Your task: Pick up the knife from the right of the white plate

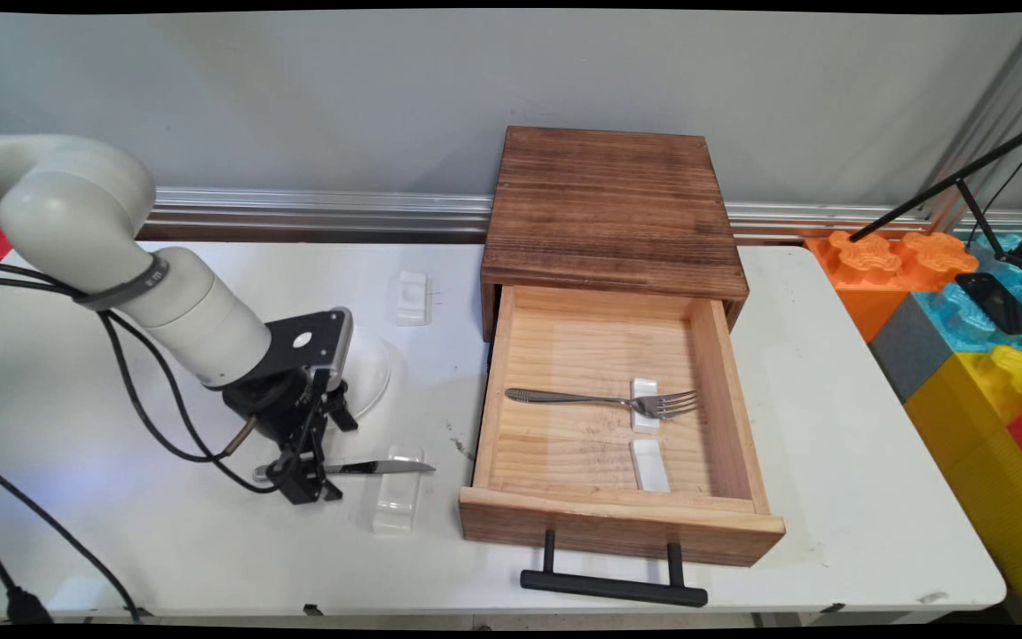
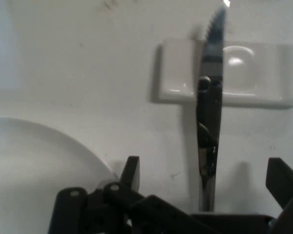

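White table (image 1: 830, 426) fills most of lower frame. Wooden drawer box (image 1: 609, 209) at centre top, its drawer (image 1: 484, 417) pulled out toward bottom; inside, fork (image 1: 604, 401) lies left-right on small white rest (image 1: 644, 390), second rest (image 1: 650, 465) below. White plate (image 1: 371, 373) left of centre, partly behind arm. Gripper (image 1: 305, 475) lower left, fingers (image 2: 131, 171) spread open either side of knife (image 1: 378, 467) handle. Knife long axis left-right, blade pointing right, across clear rest (image 1: 397, 501). Spare white rest (image 1: 412, 297) upper centre-left.

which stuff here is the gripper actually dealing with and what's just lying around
In play: gripper, open around the knife handle; the knife's blade lies across a white rest.

Lying about: plate, spare rest, open drawer holding a fork.
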{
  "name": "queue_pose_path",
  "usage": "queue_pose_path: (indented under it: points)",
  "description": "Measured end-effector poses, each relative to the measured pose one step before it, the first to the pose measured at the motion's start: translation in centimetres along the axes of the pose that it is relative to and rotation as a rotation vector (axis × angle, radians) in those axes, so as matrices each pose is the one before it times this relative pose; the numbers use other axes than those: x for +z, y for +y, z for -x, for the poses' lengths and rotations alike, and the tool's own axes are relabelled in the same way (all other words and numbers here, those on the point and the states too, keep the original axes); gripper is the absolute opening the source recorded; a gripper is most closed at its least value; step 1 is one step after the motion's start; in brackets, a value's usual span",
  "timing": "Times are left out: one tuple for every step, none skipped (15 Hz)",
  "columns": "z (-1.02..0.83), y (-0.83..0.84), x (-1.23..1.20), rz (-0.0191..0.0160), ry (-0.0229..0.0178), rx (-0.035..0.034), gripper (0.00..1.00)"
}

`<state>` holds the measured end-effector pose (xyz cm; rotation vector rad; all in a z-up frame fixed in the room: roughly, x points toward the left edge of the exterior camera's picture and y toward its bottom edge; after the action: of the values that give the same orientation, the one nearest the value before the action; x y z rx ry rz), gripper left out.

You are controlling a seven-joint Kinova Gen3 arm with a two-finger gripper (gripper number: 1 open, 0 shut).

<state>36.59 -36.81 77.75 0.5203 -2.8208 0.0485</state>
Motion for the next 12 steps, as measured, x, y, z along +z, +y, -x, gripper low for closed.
queue_pose_path:
  points:
    - [0.083,0.093,0.072,0.00190,0.00019,0.00100,1.00]
    - [0.076,0.075,0.044,0.00201,0.00004,0.00098,1.00]
    - [0.090,0.102,0.029,0.00351,-0.00030,0.00097,1.00]
    - [0.104,0.128,-0.032,0.00355,0.00030,0.00129,1.00]
    - [0.058,0.124,-0.052,0.00303,0.00024,0.00155,1.00]
    - [0.062,0.155,-0.088,0.00333,0.00043,0.00133,1.00]
    - [0.056,0.149,-0.100,0.00298,0.00010,0.00146,1.00]
    - [0.045,0.098,-0.075,0.00194,-0.00026,0.00079,1.00]
    - [0.046,0.106,-0.074,0.00225,-0.00004,0.00080,1.00]
    - [0.049,0.116,-0.088,0.00218,-0.00017,0.00083,1.00]
    - [0.077,0.134,-0.080,0.00236,-0.00120,0.00062,1.00]
    - [0.047,0.086,-0.039,0.00130,-0.00116,0.00091,1.00]
